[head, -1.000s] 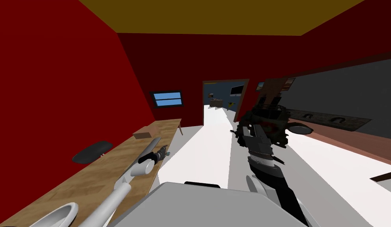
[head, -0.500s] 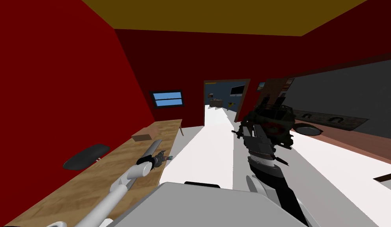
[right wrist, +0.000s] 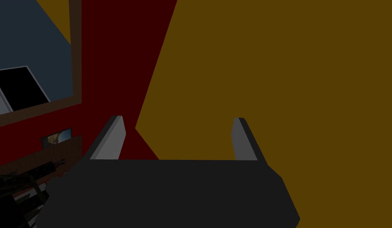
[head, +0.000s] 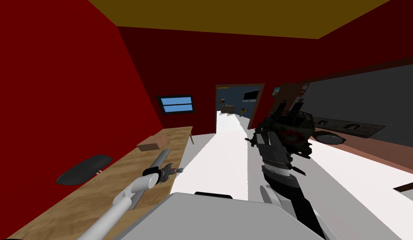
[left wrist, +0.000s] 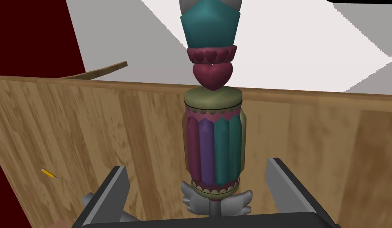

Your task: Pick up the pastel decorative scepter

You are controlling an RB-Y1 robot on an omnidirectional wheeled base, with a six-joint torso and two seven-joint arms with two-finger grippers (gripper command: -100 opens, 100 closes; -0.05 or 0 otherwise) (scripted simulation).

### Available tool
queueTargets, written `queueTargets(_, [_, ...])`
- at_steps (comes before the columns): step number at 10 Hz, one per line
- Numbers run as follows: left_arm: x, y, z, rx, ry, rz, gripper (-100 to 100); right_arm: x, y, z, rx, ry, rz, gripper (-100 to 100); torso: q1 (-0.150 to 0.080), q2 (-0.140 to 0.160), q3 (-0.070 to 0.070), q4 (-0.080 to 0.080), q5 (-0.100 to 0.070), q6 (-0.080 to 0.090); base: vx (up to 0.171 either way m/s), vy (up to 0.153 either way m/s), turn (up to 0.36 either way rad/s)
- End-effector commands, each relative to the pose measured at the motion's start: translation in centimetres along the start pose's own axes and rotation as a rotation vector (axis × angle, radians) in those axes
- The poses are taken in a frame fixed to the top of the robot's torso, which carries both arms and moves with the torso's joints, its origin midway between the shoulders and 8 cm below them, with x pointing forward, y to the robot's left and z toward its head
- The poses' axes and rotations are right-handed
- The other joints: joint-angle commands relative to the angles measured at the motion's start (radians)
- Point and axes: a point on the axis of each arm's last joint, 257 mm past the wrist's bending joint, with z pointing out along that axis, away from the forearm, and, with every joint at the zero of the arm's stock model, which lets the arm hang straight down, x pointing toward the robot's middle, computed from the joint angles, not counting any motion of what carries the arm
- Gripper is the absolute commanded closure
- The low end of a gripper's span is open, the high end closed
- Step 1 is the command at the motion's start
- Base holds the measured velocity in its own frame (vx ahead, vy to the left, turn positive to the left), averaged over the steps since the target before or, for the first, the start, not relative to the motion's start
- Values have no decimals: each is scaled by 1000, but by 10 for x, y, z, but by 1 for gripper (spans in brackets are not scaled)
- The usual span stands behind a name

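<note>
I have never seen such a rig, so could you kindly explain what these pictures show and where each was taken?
This is a simulated two-armed robot. The wide picture comes from a camera on its head; the other two come from cameras on its hands. The left end effector reaches over a wooden table, its two fingers open on either side of the colourful scepter, not touching it. A small brown box and a pencil also lie there. The right end effector is open, holding nothing.
</note>
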Motion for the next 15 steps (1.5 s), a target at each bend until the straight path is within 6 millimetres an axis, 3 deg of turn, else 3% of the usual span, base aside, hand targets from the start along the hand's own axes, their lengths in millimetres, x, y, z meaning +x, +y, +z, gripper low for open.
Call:
queueTargets(1, [0,0,0,0,0,0,0,0,0,0,0,0,0,0,0,0,0,0,0,0,6,7,-1])
queueTargets(2, [-2,-1,5,2,-9,-13,-100,0,0,0,0,0,0,0,-2,2,1,0,0,0,-18,17,-87])
queueTargets(9, [-5,-5,24,2,-39,-58,-100,0,0,0,0,0,0,0,-1,6,3,1,0,0,-50,26,-93])
queueTargets(10, [-5,-5,25,3,-40,-58,100,0,0,0,0,0,0,0,-2,4,3,1,-1,0,-7,1,9])
queueTargets(14, [-5,-5,25,1,-40,-59,100,0,0,0,0,0,0,0,-3,3,2,1,-1,0,0,0,0])
queueTargets(15, [-5,-5,25,1,-40,-59,0,0,0,0,0,0,0,0,-3,3,2,1,-1,0,0,0,0])
